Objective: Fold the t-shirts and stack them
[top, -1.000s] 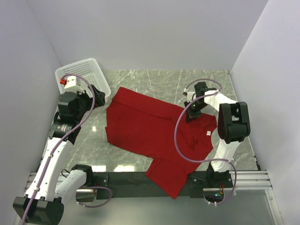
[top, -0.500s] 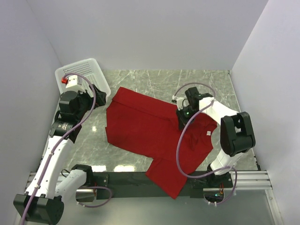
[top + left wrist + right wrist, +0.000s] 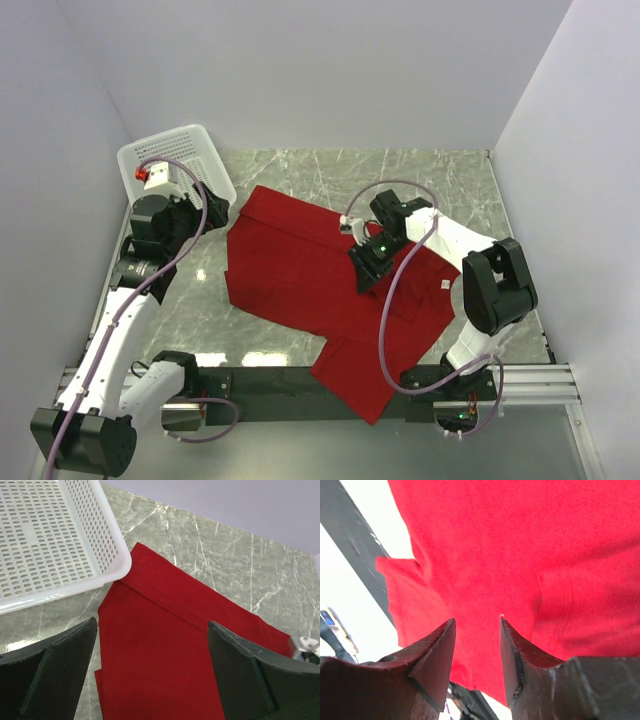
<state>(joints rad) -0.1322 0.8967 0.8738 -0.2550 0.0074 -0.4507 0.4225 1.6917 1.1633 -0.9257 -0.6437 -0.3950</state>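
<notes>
Currently the red t-shirt point(image 3: 300, 280) lies spread over the middle of the marble worktop point(image 3: 440, 180), its near part draped across the dark front rail point(image 3: 260, 381). The right claw point(image 3: 362, 268) sits low over the shirt's right half, its jaws parted by a narrow gap with flat red cloth showing through and nothing pinched. The left claw point(image 3: 205, 212) hangs released, jaws wide apart, above the shirt's far-left edge, just beside the corner of the white mesh basket point(image 3: 170, 150).
</notes>
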